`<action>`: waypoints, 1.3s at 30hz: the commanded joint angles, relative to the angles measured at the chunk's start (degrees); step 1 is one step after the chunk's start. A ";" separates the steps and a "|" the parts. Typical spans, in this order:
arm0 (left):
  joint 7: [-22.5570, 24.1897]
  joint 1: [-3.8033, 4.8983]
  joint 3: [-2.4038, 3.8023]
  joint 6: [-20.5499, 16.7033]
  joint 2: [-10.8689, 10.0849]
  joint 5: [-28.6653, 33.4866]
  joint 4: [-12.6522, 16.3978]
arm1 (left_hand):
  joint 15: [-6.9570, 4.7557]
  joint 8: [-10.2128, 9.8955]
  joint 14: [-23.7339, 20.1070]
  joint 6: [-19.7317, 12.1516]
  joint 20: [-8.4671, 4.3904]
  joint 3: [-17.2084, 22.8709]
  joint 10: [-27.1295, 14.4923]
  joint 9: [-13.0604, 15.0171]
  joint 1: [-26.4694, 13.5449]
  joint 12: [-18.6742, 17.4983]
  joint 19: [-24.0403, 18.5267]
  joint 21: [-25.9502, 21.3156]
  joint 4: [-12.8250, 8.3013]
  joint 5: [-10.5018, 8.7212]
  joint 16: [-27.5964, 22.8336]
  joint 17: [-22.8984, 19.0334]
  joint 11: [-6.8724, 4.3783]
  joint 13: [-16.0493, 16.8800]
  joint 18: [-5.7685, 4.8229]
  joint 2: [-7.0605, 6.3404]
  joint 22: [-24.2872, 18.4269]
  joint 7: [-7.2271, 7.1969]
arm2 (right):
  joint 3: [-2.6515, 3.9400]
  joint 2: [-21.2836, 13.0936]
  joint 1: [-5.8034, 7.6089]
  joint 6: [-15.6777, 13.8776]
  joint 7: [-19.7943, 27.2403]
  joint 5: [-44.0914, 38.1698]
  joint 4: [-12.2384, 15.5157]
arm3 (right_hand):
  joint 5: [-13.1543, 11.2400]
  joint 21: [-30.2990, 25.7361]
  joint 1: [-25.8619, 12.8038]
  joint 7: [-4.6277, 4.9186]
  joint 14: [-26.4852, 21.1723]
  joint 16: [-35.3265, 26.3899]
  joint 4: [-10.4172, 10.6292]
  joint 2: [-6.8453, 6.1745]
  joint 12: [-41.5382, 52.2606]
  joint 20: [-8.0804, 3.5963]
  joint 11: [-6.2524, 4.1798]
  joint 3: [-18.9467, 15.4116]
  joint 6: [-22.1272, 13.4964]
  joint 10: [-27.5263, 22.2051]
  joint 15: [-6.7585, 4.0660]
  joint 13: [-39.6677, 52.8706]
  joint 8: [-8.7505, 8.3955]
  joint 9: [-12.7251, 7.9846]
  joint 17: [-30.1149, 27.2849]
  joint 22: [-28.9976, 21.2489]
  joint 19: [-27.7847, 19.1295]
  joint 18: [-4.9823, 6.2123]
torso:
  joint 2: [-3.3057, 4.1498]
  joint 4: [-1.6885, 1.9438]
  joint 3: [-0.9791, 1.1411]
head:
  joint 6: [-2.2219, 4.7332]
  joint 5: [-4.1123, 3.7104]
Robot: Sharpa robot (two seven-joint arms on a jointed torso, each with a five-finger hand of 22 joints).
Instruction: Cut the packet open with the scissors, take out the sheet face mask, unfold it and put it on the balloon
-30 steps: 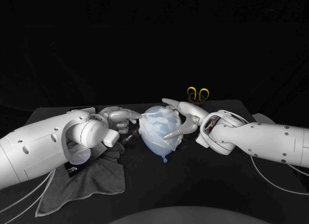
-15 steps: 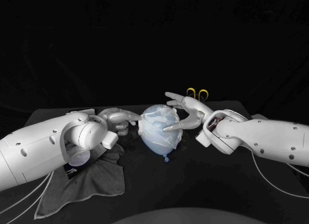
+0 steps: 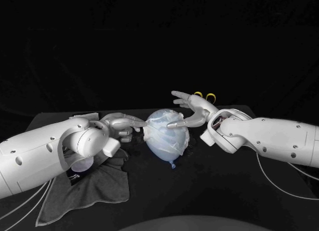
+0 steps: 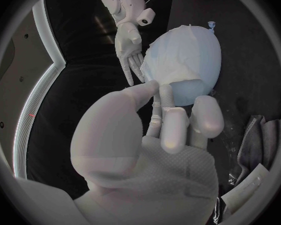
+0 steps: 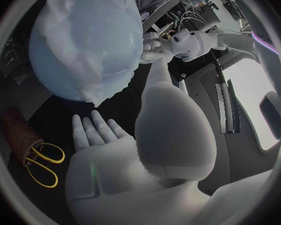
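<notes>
Leftmost, grey cloth (image 3: 97, 187), near left on the worktop (image 3: 222, 192). Left hand (image 3: 125, 126): fingertips at the left flank of the balloon (image 3: 166, 144); pinching or merely touching, cannot tell. Balloon at centre, with the wrinkled sheet face mask (image 3: 163, 120) draped over it. Right hand (image 3: 191, 113): fingers spread, holding nothing, one tip on the mask. Scissors (image 3: 205, 96), far right. Recommended: smooth the mask outward with light pressure, steadying both flanks.

1. Sheet face mask (image 4: 178, 50): thin white fabric, damp-looking, creased.
2. Balloon (image 4: 189, 92): pale blue rubber, smooth, faint sheen where bare.
3. Left hand (image 3: 123, 124), right hand (image 3: 191, 111): silver, satin finish, with finely textured palms.
4. Left arm (image 3: 34, 156), right arm (image 3: 277, 139): glossy white plastic shells.
5. Table (image 3: 222, 190): black, matt.
6. Cloth (image 3: 97, 185): grey, soft, matt weave.
7. Scissors (image 5: 40, 162): yellow handles, probably plastic, though they show too small to be sure.
</notes>
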 commanded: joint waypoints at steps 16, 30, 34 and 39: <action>3.02 0.08 0.05 1.87 0.14 -1.95 0.31 | 1.52 -2.82 -0.88 -1.48 1.01 -1.56 -3.80 -2.21 -0.81 -2.39 -5.42 -4.34 -0.16 0.15 0.84 2.71 1.34 -1.36 2.44 -1.30 -6.08 1.64 | 0.05 3.69 0.68 5.33 -5.56 -3.79 -4.06 | -1.48 0.75 1.36 9.48 9.11 2.70 -0.10 5.47 3.24 -0.07 -1.21 6.23 3.36 7.12 -0.95 0.82 1.46 1.41 2.23 1.11 2.29 0.44 | -0.04 -0.13 0.03 | 0.07 -0.01; 3.47 0.09 0.06 0.62 0.01 -8.79 0.32 | 3.61 -3.75 -12.57 -3.08 3.08 -7.47 -8.32 -3.97 -2.37 -6.83 -19.94 -17.10 2.34 0.14 -2.35 -19.51 3.39 -4.30 5.78 -2.62 -22.60 3.03 | -0.02 3.64 0.59 7.75 -6.68 -5.97 -3.43 | -1.66 1.40 1.34 9.47 16.10 5.01 -0.24 7.97 5.05 -0.05 -1.80 7.37 5.82 13.47 -1.85 0.88 2.25 2.29 3.61 1.84 3.95 1.37 | -0.02 -0.11 0.03 | 0.09 0.03; 3.42 0.09 0.07 0.49 -0.03 -10.21 0.20 | 3.96 -3.71 -14.47 -3.24 3.46 -8.48 -8.95 -4.29 -2.75 -7.48 -21.25 -18.74 3.44 0.14 -2.93 -22.49 3.71 -4.84 6.06 -2.35 -24.21 3.23 | -0.02 3.60 0.58 7.58 -6.64 -6.08 -3.42 | -1.68 1.50 1.42 9.47 16.87 5.22 -0.27 8.38 5.24 -0.05 -1.87 7.69 6.33 14.47 -1.95 0.89 2.41 2.45 3.71 1.91 4.17 1.48 | -0.02 -0.13 0.04 | 0.09 0.05; 2.72 0.10 0.08 0.41 0.05 -12.25 -0.05 | 4.11 -3.70 -14.22 -3.40 3.68 -10.10 -8.71 -4.55 -3.75 -7.41 -21.26 -19.19 4.66 0.14 -2.70 -21.26 3.83 -5.02 6.11 -2.96 -24.45 3.39 | -0.02 3.57 0.58 7.44 -6.62 -6.38 -3.28 | -1.68 1.55 1.47 9.47 17.26 5.33 -0.29 8.64 5.34 -0.04 -1.91 7.87 6.68 15.06 -2.01 0.90 2.52 2.57 3.75 1.94 4.26 1.53 | -0.01 -0.13 0.04 | 0.03 -0.01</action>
